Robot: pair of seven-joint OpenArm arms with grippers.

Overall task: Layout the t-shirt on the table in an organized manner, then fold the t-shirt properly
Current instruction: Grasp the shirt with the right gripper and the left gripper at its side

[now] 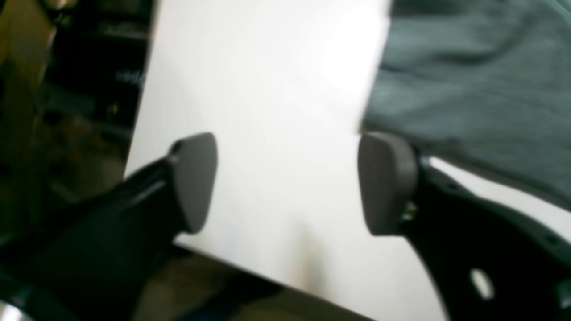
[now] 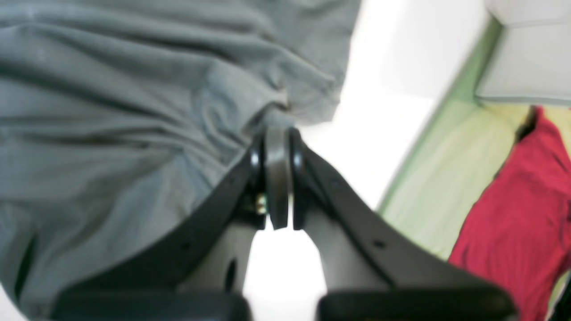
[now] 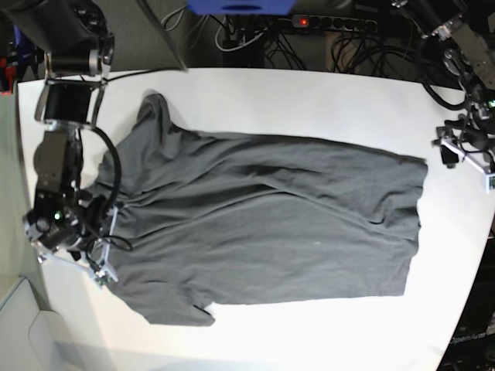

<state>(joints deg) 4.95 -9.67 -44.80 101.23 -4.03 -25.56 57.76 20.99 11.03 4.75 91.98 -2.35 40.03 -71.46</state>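
Note:
The dark grey t-shirt (image 3: pixel 263 224) lies spread flat across the white table (image 3: pixel 309 97), with its hem toward the base view's right. My right gripper (image 2: pixel 277 133) is shut on the t-shirt (image 2: pixel 134 111), and the cloth puckers toward its fingertips. In the base view this right gripper (image 3: pixel 104 269) sits at the shirt's left edge, near a sleeve. My left gripper (image 1: pixel 290 183) is open over bare table (image 1: pixel 267 89), nothing between its grey pads (image 1: pixel 386 183). The t-shirt (image 1: pixel 468 80) edge lies just beyond its right pad. In the base view the left gripper (image 3: pixel 450 151) hovers right of the hem.
Cables and a power strip (image 3: pixel 332 23) run behind the table's far edge. Beside the table, the right wrist view shows a red cloth (image 2: pixel 517 214) on a green floor (image 2: pixel 446 191). In the left wrist view the table's edge runs close under the left gripper.

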